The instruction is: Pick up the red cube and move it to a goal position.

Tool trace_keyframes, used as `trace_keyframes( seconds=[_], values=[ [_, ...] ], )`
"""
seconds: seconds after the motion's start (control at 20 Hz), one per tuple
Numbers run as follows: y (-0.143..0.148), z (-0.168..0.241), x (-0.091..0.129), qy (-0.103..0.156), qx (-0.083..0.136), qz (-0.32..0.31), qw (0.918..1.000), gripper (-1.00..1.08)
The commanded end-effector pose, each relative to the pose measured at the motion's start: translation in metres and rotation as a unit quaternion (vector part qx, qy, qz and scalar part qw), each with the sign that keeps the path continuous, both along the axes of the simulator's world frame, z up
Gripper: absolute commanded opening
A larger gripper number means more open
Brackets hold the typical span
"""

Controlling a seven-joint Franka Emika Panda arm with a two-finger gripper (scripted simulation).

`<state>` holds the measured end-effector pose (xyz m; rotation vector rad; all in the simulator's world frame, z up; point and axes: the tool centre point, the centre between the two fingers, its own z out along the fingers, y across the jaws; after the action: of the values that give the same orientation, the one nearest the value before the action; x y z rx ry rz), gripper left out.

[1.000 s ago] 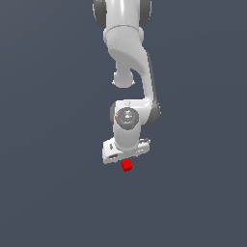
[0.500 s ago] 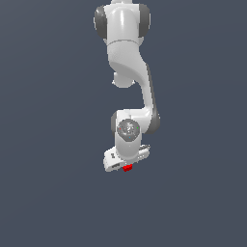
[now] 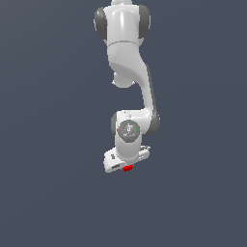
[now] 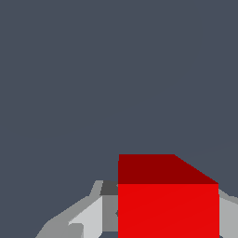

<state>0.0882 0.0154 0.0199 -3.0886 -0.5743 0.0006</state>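
Gripper (image 3: 126, 166) is positioned over the red cube (image 4: 167, 204), which sits between its fingers (image 4: 88, 216); whether contact is made cannot be determined. Centre the cube, close squarely on opposite faces, then lift vertically.

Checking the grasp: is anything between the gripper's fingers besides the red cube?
No. In the wrist view only the red cube sits between the gripper fingers.

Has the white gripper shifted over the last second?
Yes. The white gripper has lowered over the small red cube, which stayed put in the exterior view.
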Motion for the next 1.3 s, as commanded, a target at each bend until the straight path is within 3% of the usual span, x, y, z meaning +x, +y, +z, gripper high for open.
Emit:
trace_keyframes(
  seconds=[0.0, 0.65, 1.25],
  values=[
    [0.000, 0.000, 0.000, 0.000, 0.000, 0.000, 1.0000, -1.00],
    [0.000, 0.025, -0.004, 0.000, 0.000, 0.000, 1.0000, -1.00],
    [0.003, 0.131, -0.023, 0.000, -0.001, 0.000, 1.0000, -1.00]
  ],
)
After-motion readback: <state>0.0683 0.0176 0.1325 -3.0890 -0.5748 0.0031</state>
